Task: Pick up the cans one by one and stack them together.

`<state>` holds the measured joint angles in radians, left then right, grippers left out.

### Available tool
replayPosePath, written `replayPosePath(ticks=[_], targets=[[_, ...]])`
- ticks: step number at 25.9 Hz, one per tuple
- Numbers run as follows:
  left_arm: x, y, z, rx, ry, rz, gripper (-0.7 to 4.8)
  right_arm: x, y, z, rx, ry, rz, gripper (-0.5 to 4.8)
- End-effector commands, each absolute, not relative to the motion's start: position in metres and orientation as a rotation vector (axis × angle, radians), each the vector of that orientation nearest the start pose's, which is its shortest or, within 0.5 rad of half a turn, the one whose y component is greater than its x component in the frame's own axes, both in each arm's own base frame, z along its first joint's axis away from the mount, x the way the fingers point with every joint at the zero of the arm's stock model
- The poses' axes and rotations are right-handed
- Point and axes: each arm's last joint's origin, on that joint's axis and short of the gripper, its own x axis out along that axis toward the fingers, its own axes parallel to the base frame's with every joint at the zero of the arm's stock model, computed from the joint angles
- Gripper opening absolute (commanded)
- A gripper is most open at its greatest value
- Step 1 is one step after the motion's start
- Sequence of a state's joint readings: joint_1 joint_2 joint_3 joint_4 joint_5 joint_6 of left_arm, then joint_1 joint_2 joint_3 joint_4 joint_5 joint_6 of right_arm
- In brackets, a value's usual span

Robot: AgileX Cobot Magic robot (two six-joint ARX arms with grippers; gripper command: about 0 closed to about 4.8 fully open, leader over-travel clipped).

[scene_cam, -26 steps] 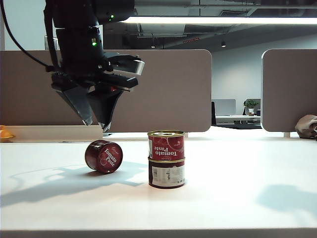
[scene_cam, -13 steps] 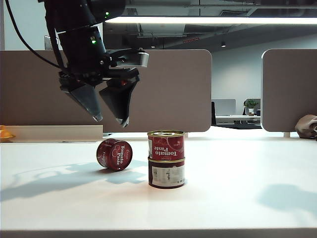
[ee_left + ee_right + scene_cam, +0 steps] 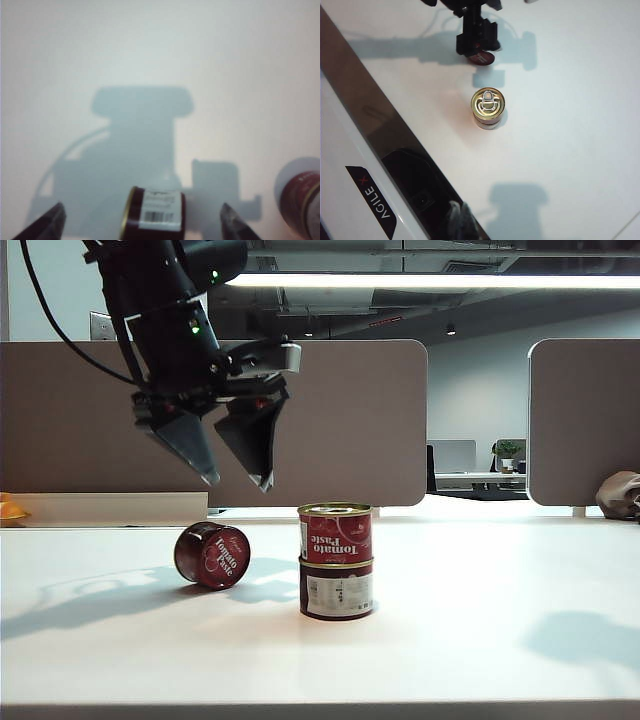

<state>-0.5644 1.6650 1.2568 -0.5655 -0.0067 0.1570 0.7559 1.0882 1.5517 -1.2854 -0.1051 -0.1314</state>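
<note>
Two cans stand stacked at mid-table, the upper can [image 3: 336, 532] on the lower can [image 3: 336, 590]; from above, the right wrist view shows the stack's gold pull-tab lid [image 3: 488, 102]. A third can [image 3: 212, 555] lies on its side to the left of the stack, apart from it. My left gripper [image 3: 238, 483] hangs open above that lying can, touching nothing. In the left wrist view the lying can [image 3: 152, 214] sits between the two dark fingertips [image 3: 50, 222] of the left gripper [image 3: 142, 227], well below them. My right gripper [image 3: 457, 219] is a dark blur, shut and empty, away from the cans.
Grey partition panels [image 3: 330, 420] close the table's back edge. An orange object [image 3: 10, 510] sits at the far left and a brownish lump [image 3: 620, 495] at the far right. The edge of the stack [image 3: 302, 205] shows in the left wrist view beside the lying can.
My left gripper has shifted right and its jaws have spread wider. The lying can rolled a little to the right and then back. The stack has not moved.
</note>
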Motion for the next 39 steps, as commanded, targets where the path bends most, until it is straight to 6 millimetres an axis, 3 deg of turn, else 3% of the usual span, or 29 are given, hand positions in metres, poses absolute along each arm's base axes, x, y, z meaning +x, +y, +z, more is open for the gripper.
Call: replayPosePath(ticks=[1, 19, 24, 27, 31, 34, 39], targets=[[0.292, -0.187, 0.238, 0.428, 0.963, -0.613, 3.98, 0.11, 0.108, 0.431, -0.375, 0.745, 0.867, -0.05], [0.289, -0.18, 0.216, 0.497, 1.153, -0.555, 3.92, 0.11, 0.108, 0.431, -0.375, 0.745, 0.867, -0.05], [0.289, -0.18, 0.212, 0.509, 1.175, -0.546, 3.58, 0.11, 0.108, 0.431, -0.375, 0.744, 0.868, -0.05], [0.29, -0.18, 0.212, 0.507, 1.166, -0.546, 2.66, 0.11, 0.108, 0.431, -0.375, 0.744, 0.867, -0.05], [0.29, -0.181, 0.212, 0.511, 1.162, -0.54, 2.62, 0.11, 0.108, 0.431, -0.375, 0.744, 0.867, -0.05], [0.291, -0.181, 0.212, 0.509, 1.157, -0.54, 2.1, 0.11, 0.108, 0.431, -0.375, 0.744, 0.867, -0.05], [0.291, -0.181, 0.212, 0.51, 1.159, -0.54, 2.09, 0.11, 0.108, 0.431, -0.375, 0.744, 0.867, -0.05]])
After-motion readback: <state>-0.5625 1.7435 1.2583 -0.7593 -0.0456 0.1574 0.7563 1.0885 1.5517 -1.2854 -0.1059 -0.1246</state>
